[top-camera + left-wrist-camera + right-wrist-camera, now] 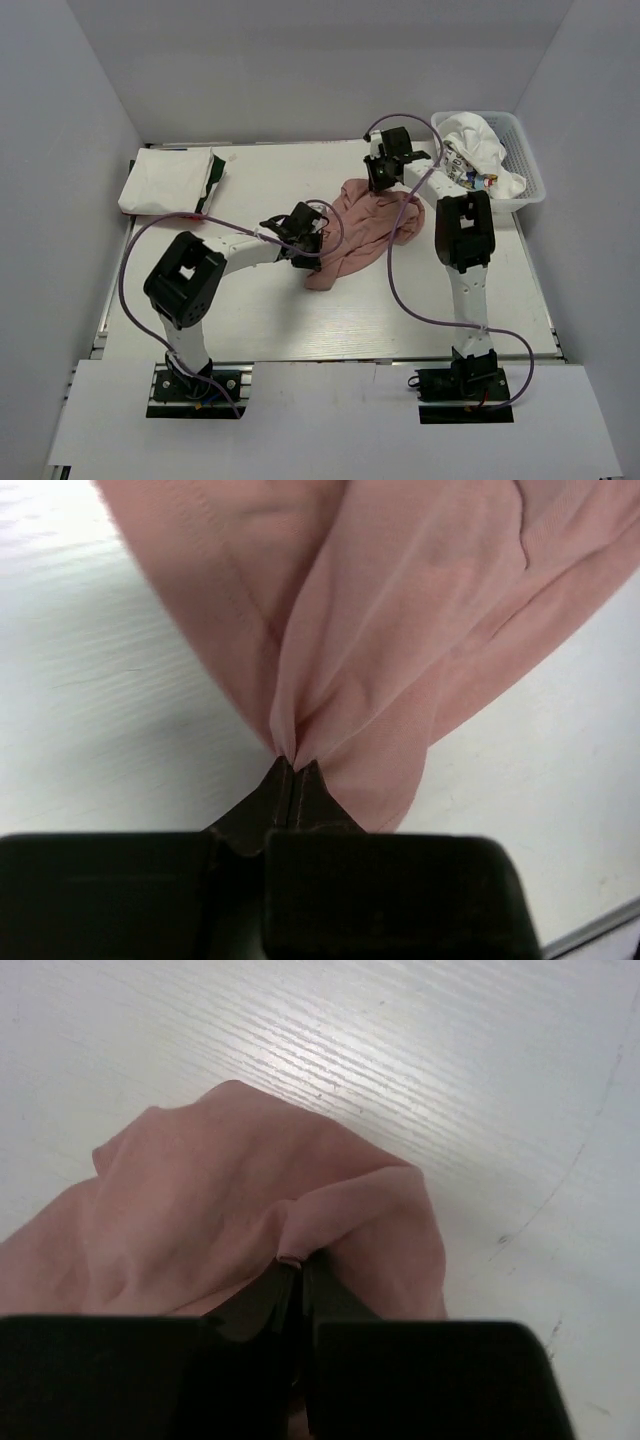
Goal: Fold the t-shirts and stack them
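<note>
Both pincers, left gripper [293,767] and right gripper [298,1263], are clamped on the dusty-pink t-shirt [362,215]; spreading seems underway, so it should be pulled flat next.

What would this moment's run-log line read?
left gripper: shut on pink t-shirt | right gripper: shut on pink t-shirt | folded white t-shirt: far left | basket: holds crumpled white t-shirt

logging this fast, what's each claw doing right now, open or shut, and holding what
Left claw: closed, pinching a fold of the pink t-shirt.
Right claw: closed, pinching the same pink t-shirt.
</note>
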Robot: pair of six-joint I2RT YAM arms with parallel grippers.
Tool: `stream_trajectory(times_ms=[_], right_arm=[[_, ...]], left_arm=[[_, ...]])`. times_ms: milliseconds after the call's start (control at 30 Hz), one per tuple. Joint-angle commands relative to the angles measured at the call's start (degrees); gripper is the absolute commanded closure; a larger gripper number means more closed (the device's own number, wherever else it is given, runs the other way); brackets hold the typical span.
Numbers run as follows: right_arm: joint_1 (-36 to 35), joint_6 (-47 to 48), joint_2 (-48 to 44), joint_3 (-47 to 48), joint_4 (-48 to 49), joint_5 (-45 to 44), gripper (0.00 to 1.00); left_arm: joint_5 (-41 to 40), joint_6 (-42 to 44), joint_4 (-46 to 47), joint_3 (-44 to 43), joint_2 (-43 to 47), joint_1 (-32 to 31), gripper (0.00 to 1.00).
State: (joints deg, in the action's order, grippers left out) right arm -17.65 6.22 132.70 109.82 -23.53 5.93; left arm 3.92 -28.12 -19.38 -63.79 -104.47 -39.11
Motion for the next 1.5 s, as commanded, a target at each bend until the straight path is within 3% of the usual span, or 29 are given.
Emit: stream_trajectory(times_ms=[0, 233, 400, 500, 633, 733, 900, 1100, 1167, 1300, 1467], right_arm=[[0.42, -1.12, -3.76, -1.88, 6.21, 0.3, 1.0], [0.78, -5.69, -20.71, -17.13, 19.18, -2.15, 1.0], [0.95, -9.11, -41.01, -29.48, 31.5, -10.22, 1.0], [0.69, -9.82, -50.94, -32.91, 32.85, -14.79, 1.0], [0.69, -9.12, -60.87, -32.49, 31.97, -12.98, 1.0], [0.51, -8.94, -65.28, -30.04, 30.57, -9.04, 1.0], [0.51, -8.24, -69.5, -15.18, 22.16, -4.55, 1.0], [0.77, -8.06, -69.51, 5.1, 13.09, 2.14, 1.0], [0.77, -8.76, -70.03, 6.54, 12.19, 3.38, 1.0], [0.86, -9.47, -71.97, 6.29, 12.28, 3.38, 1.0], [0.86, -9.56, -71.36, 3.3, 10.0, 5.66, 1.0]], left_arm=[[-6.64, -0.62, -2.24, -0.46, 6.28, 0.0, 1.0], [-22.7, -2.02, -8.73, -0.98, 18.76, 0.53, 1.0], [-34.93, -7.11, -14.36, -2.65, 27.55, 1.14, 1.0], [-44.4, -7.65, -18.23, -5.72, 33.43, 1.14, 1.0], [-53.99, -6.35, -21.23, -14.22, 41.77, 1.14, 1.0], [-52.1, -0.05, -15.98, -17.14, 46.16, 1.14, 1.0], [-41.49, 9.3, -7.44, -24.34, 54.09, 0.62, 1.0], [-28.66, 15.63, -8.57, -36.82, 57.88, 1.23, 1.0], [-25.73, 17.3, -7.17, -39.21, 58.5, 1.23, 1.0], [-23.88, 20.28, -9.62, -52.01, 54.29, 1.23, 1.0], [-26.77, 24.5, -6.05, -53.03, 50.5, 0.28, 1.0]])
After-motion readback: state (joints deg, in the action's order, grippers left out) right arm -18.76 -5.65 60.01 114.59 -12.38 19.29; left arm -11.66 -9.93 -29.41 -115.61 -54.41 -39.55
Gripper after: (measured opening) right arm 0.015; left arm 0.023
